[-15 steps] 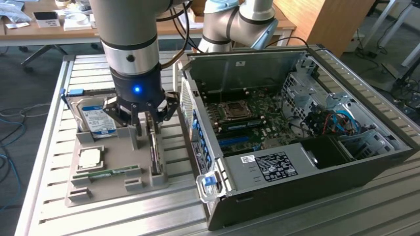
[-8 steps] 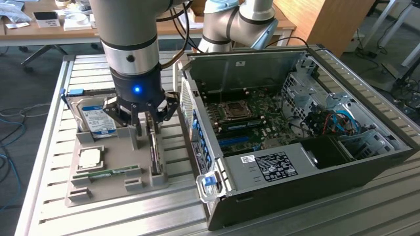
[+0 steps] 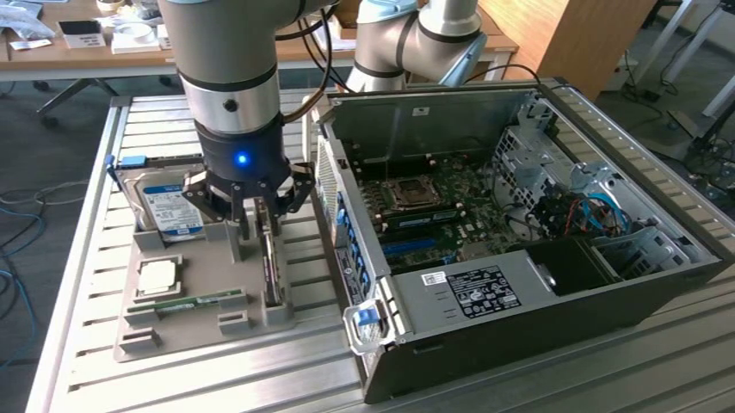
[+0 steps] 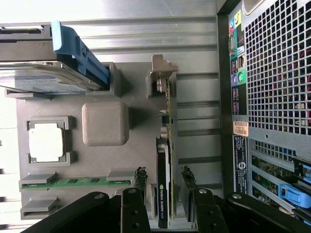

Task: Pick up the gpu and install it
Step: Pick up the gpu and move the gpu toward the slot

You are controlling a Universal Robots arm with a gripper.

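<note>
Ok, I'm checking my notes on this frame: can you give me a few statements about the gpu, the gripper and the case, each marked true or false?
1. The gpu stands on edge in a slot of the grey tray. True.
2. The gripper holds the gpu in the air above the tray. False: the card sits in its slot, with the open fingers on either side of it.
3. The computer case lies with its side open. True.
4. The hard drive is mounted inside the case. False: it sits in the tray.
5. The memory stick lies in the tray. True.
</note>
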